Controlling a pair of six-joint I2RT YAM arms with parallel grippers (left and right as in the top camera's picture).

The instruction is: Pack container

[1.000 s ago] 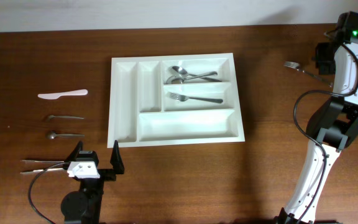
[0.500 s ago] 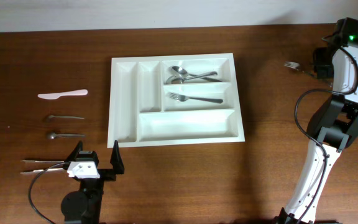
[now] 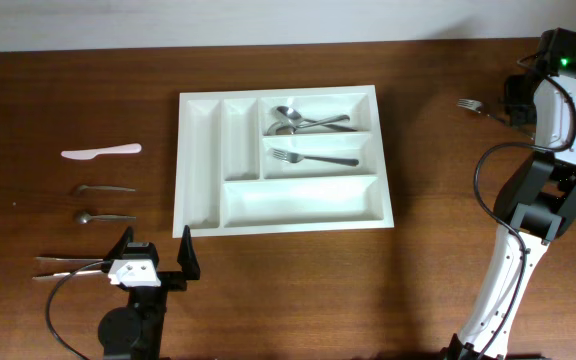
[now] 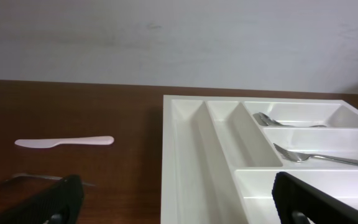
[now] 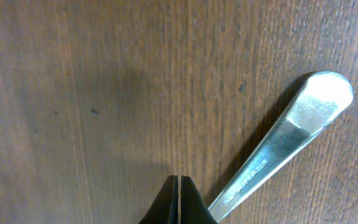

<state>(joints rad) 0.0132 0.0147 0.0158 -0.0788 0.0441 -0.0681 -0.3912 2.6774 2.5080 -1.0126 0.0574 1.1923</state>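
The white five-compartment container (image 3: 278, 94) lies mid-table, and its far wall shows in the left wrist view (image 4: 169, 155). Its top right compartment holds spoons (image 3: 303, 120). The compartment below holds a fork (image 3: 313, 157). The other compartments are empty. A loose metal fork (image 3: 471, 104) lies at the far right. My right gripper (image 3: 516, 105) is at its handle end. In the right wrist view the jaws (image 5: 176, 186) are shut with nothing between the tips, and the fork handle (image 5: 291, 137) lies right beside them. My left gripper (image 3: 155, 245) is open and empty at the front left.
Left of the container lie a white plastic knife (image 3: 100, 152), two small metal spoons (image 3: 105, 187) (image 3: 103, 216) and a pair of thin metal tongs (image 3: 68, 265). The knife also shows in the left wrist view (image 4: 64, 142). A white wall runs along the table's far edge.
My right wrist has shifted slightly down over the loose fork's handle, hiding more of it. The left arm has not moved.
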